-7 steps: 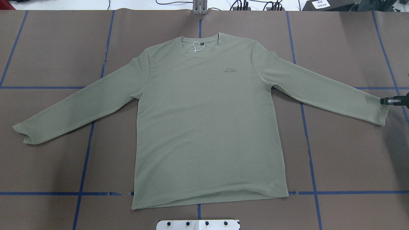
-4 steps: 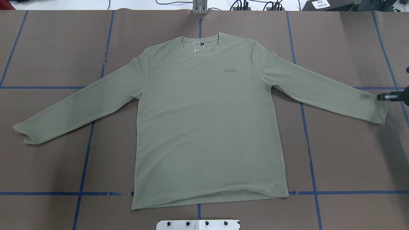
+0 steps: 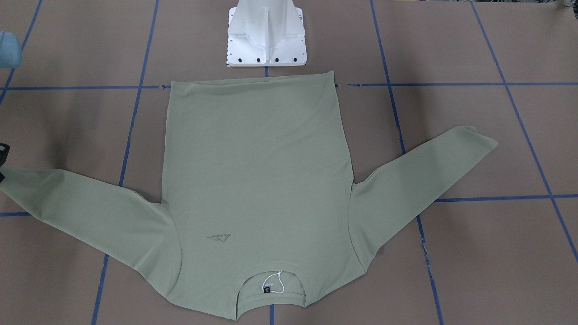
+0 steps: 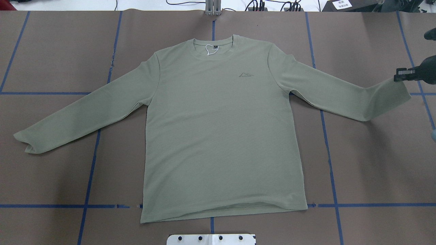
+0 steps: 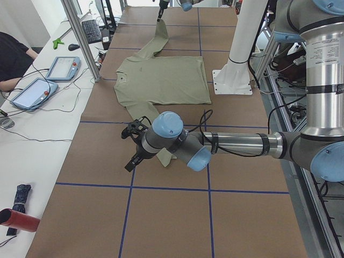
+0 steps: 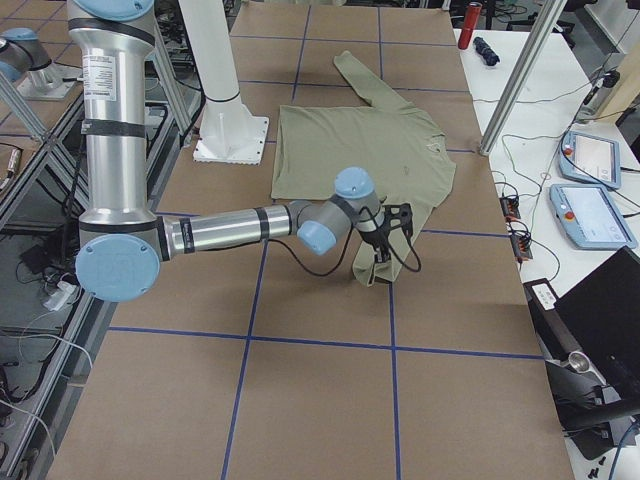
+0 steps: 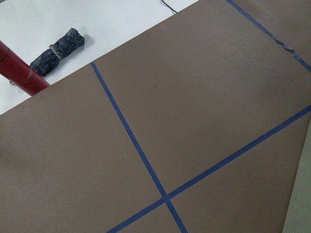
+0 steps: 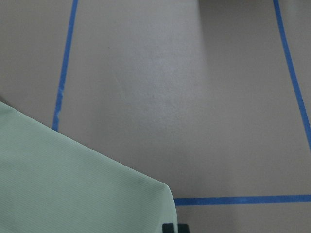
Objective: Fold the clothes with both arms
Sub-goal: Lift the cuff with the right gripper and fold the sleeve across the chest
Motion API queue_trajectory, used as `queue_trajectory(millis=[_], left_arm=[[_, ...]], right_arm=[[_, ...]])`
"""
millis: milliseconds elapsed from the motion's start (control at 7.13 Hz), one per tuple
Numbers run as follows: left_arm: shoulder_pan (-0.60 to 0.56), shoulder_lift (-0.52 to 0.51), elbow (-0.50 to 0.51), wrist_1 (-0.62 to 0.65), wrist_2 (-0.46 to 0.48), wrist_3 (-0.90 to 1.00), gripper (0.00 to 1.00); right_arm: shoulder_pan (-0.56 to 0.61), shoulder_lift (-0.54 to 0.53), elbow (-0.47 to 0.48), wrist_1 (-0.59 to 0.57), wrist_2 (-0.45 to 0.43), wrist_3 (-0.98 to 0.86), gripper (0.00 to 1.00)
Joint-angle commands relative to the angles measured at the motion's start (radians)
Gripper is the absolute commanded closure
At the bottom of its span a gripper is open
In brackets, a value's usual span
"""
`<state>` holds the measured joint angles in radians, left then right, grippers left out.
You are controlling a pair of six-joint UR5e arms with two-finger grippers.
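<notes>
One sleeve cuff (image 4: 398,91) of the shirt (image 4: 218,136), otherwise spread flat on the table (image 4: 51,51), is pinched and lifted by the right gripper (image 4: 399,74), presumably for folding inward, while the left gripper (image 5: 130,149) is empty and cannot be judged open or closed

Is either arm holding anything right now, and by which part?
The right gripper holds the shirt by the cuff of one sleeve, lifted off the table. The left gripper holds nothing.
</notes>
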<state>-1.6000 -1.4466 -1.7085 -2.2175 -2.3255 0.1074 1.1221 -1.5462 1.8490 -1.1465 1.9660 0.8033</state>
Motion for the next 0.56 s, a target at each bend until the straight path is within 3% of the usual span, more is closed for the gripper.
queue_trajectory(millis=[0, 280, 421], left_arm=[[0.0, 0.002, 0.0, -0.001, 0.0, 0.0, 0.0], [0.0, 0.008, -0.002, -0.001, 0.0, 0.0, 0.0], [0.0, 0.009, -0.002, -0.001, 0.0, -0.002, 0.0]], right_arm=[[-0.028, 0.224, 0.101, -0.348, -0.07, 0.14, 1.0], [-0.167, 0.525, 0.082, -0.688, -0.229, 0.311, 1.0], [-0.227, 0.637, 0.037, -0.732, -0.286, 0.426, 1.0]])
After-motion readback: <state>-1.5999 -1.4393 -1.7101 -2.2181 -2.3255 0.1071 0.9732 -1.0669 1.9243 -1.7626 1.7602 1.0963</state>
